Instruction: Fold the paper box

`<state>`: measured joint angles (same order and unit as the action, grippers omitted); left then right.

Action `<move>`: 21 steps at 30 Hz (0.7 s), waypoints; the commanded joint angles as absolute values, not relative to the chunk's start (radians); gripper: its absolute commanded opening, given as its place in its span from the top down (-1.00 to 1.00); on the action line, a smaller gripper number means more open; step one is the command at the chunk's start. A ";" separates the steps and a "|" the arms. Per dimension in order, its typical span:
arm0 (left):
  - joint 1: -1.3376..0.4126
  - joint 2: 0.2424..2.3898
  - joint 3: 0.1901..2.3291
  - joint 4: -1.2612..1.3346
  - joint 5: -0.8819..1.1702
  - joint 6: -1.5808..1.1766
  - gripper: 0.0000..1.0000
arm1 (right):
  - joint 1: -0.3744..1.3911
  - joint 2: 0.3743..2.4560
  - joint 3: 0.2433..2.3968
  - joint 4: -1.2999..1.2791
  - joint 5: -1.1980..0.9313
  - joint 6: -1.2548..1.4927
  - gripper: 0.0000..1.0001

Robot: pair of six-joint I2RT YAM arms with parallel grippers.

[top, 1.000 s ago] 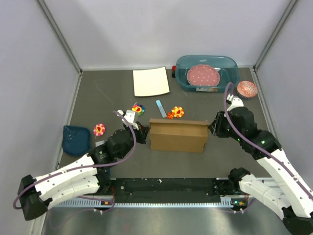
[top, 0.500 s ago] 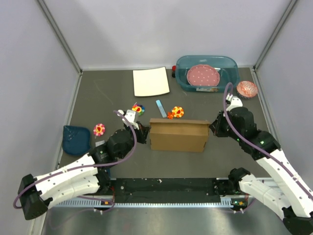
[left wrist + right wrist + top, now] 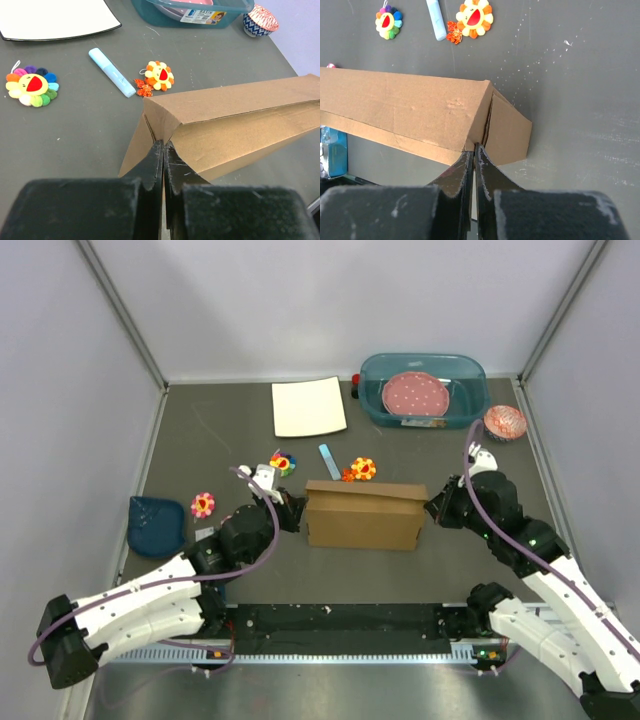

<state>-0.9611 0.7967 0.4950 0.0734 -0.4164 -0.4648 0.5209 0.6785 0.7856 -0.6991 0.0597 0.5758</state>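
Observation:
The paper box (image 3: 362, 515), brown cardboard, stands mid-table as a long closed block. My left gripper (image 3: 297, 512) is shut, its tips touching the seam at the box's left end. In the left wrist view the shut gripper (image 3: 163, 146) meets the end corner of the box (image 3: 235, 125). My right gripper (image 3: 431, 508) is shut at the box's right end. In the right wrist view its tips (image 3: 474, 146) press where the end flap meets the long side of the box (image 3: 405, 107). The box sits between the two grippers.
Behind the box lie a blue marker (image 3: 329, 461), an orange flower toy (image 3: 362, 469) and a rainbow flower toy (image 3: 282, 462). A white square sheet (image 3: 308, 407), a teal tub (image 3: 422, 390) and a cupcake cup (image 3: 505, 422) are at the back. A blue pouch (image 3: 156, 525) and another flower toy (image 3: 203, 504) lie left.
The right arm has shifted slightly lower and closer to the box's right end. The box's top edge has tilted a little. The left gripper has barely moved.

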 commanded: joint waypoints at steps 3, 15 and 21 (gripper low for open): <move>-0.973 0.842 0.454 -0.169 -0.342 -0.489 1.00 | 0.538 0.706 0.758 -0.807 0.049 0.609 1.00; -0.973 0.790 0.640 -0.258 -0.420 -0.428 0.17 | 0.537 0.721 0.769 -0.808 0.048 0.597 1.00; -0.971 0.808 0.680 -0.261 -0.437 -0.416 0.16 | 0.538 0.719 0.770 -0.807 0.048 0.597 1.00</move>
